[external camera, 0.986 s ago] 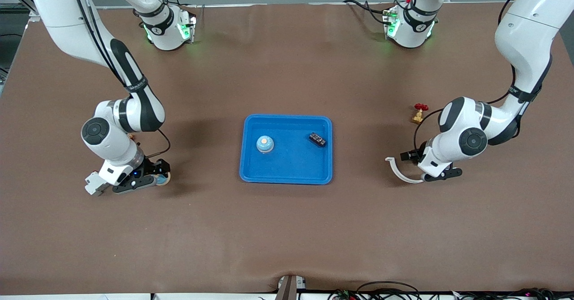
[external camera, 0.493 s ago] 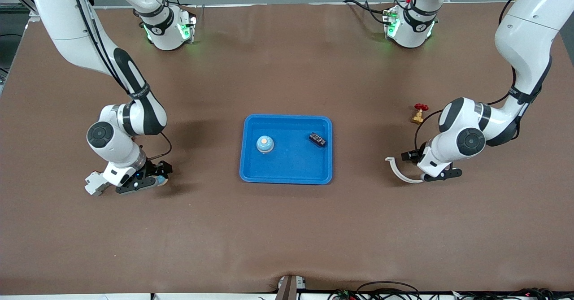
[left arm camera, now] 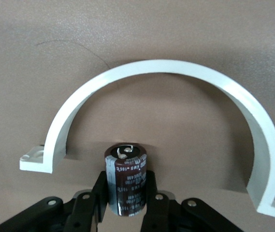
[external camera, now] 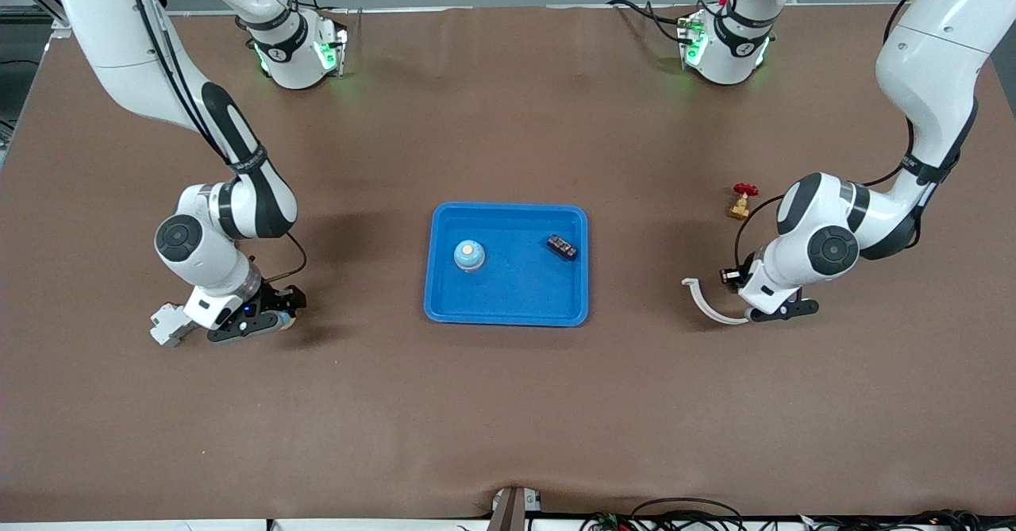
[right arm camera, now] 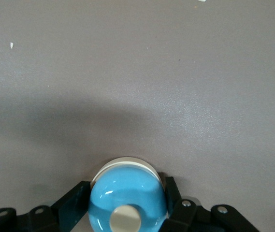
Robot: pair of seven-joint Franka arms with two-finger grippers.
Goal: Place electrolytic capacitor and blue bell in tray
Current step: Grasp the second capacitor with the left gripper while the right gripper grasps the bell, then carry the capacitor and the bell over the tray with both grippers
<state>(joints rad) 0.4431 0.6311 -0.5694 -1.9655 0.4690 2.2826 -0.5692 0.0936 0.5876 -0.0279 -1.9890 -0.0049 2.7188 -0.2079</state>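
On the worktop [external camera: 508, 404]: a bright-blue tray [external camera: 448, 309] sits at the middle, already holding a small bell-like dome [external camera: 469, 255] and a dark terminal block [external camera: 561, 247].
Left gripper [left arm camera: 126, 195]: low at the left arm's end of the worktop, fingers closed against the sides of the electrolytic capacitor [left arm camera: 125, 178], a dark brown can lying on its side just beside a white half-ring clamp [left arm camera: 162, 72]. A brass valve with a red handle [external camera: 741, 200] lies near that arm.
Right gripper [right arm camera: 126, 205]: low at the right arm's end, fingers pressed to both sides of the blue bell [right arm camera: 126, 200], its pale button facing up.
Contact: whether either item has left the surface is hard to judge; both appear to rest on it.
Step in hand: grasping, both items well apart from the tray.
Next move: probably lift each straight up, the capacitor clearing the clamp, then carry inward and lower onto bare tray floor away from the two pieces inside.
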